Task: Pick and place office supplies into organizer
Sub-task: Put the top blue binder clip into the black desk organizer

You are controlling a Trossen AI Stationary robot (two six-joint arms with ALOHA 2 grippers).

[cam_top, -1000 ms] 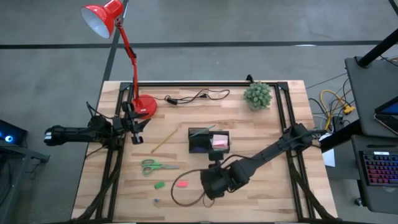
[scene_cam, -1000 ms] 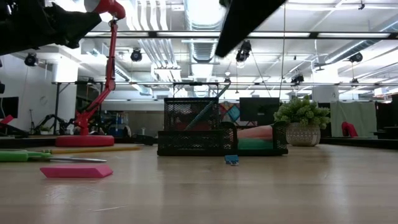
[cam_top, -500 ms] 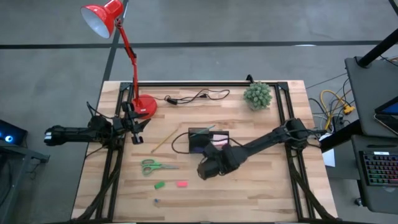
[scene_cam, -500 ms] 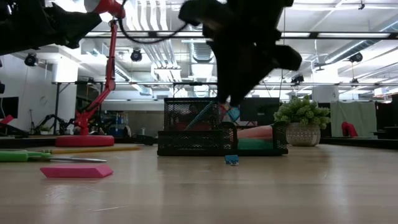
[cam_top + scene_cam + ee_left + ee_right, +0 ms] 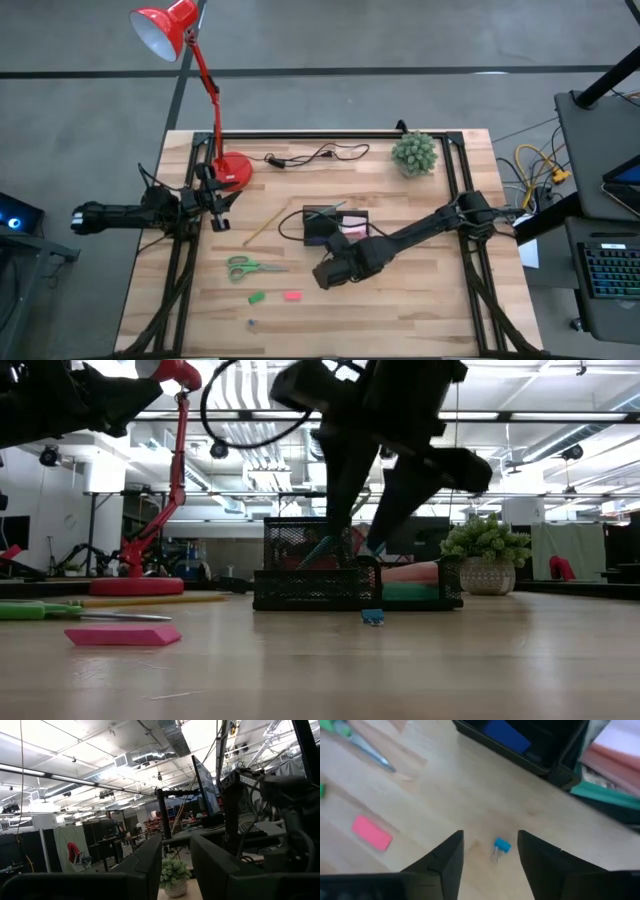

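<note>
Near the centre of the high view, slightly low: right gripper (image 5: 325, 272) hovering above the wood, fingers spread with nothing between them. Directly beneath, seen in the right wrist view between the two dark fingers (image 5: 447, 862): a small blue clip (image 5: 500, 847) lying bare on the table (image 5: 420, 310), untouched. In the low view, same clip (image 5: 372, 617) at mid-frame, just in front of the black organizer (image 5: 305, 575), with the gripper hanging over it from the top of the frame.

Just above and right of the gripper in the high view: organizer (image 5: 312, 213), already holding a teal pen (image 5: 325, 210), a blue item (image 5: 506, 735) and a pink sticky-note pad (image 5: 352, 229).

Lower left of centre, well apart from the gripper: green-handled scissors (image 5: 250, 267), a green piece (image 5: 256, 297) and a pink eraser (image 5: 292, 295) side by side below them, and a tiny blue piece (image 5: 252, 323) lower still. Left of the organizer: yellow pencil (image 5: 262, 229), lying at a slant.

Upper part of the table: red lamp (image 5: 190, 70) with its round base at upper left, black cable (image 5: 315, 155) at top centre, small green plant (image 5: 414, 153) at upper right. None of these close to the clip.

Far left edge, mid-height: left gripper (image 5: 222, 205) parked beside the lamp base, fingers slightly parted, holding nothing.
</note>
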